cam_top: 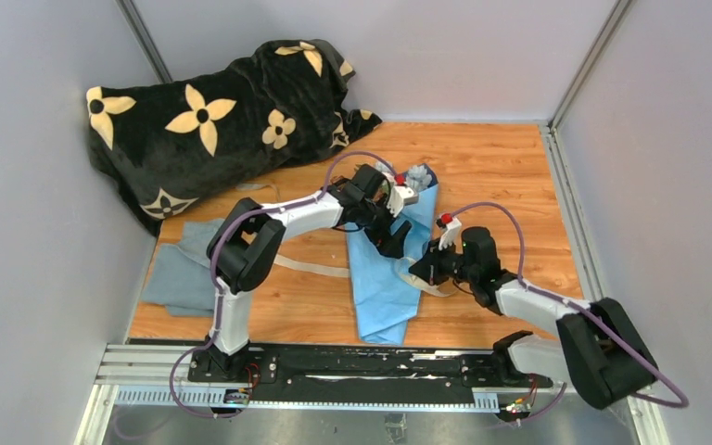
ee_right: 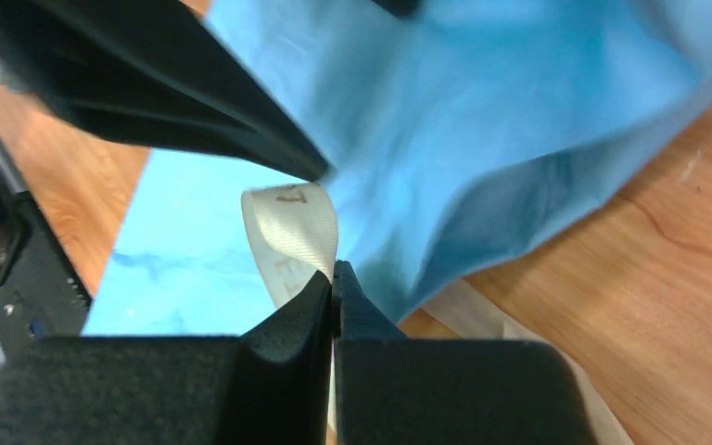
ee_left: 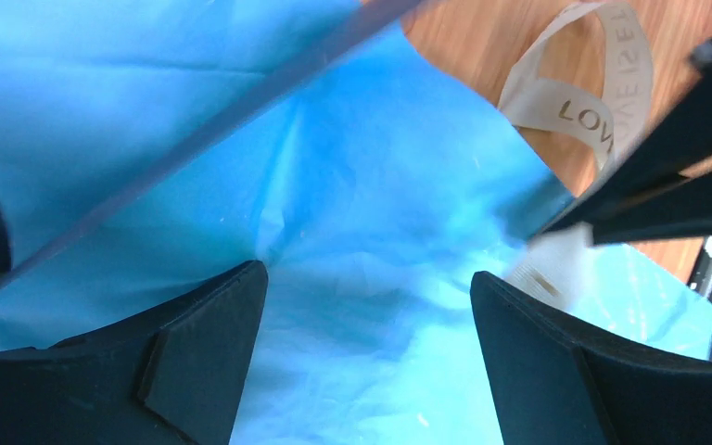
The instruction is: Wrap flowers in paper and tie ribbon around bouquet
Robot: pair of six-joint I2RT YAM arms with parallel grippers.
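**Blue paper cone with the ribbon pinched at its side**

Black blanket with cream flower prints lies heaped at ten o'clock of the table. A grey-blue cloth sits at eight o'clock. Both are well apart from the work. Left arm reaches to the centre, its jaws spread wide and holding nothing. They straddle the paper just below the flowers, probably to press or gather the wrap at its neck. Bouquet lies flat, with blooms toward twelve o'clock and the paper's tail toward six o'clock, so the wrapping looks nearly done. Ribbon loops up against the cone's three o'clock edge, and a further length appears to trail across the wood toward nine o'clock. Right arm comes in at four o'clock of the bouquet, its jaws closed tight on that loop, presumably to carry it round the stems. Judged stage: tying begun, no knot visible. Floppy satin may slip free or drag the thin sheet.
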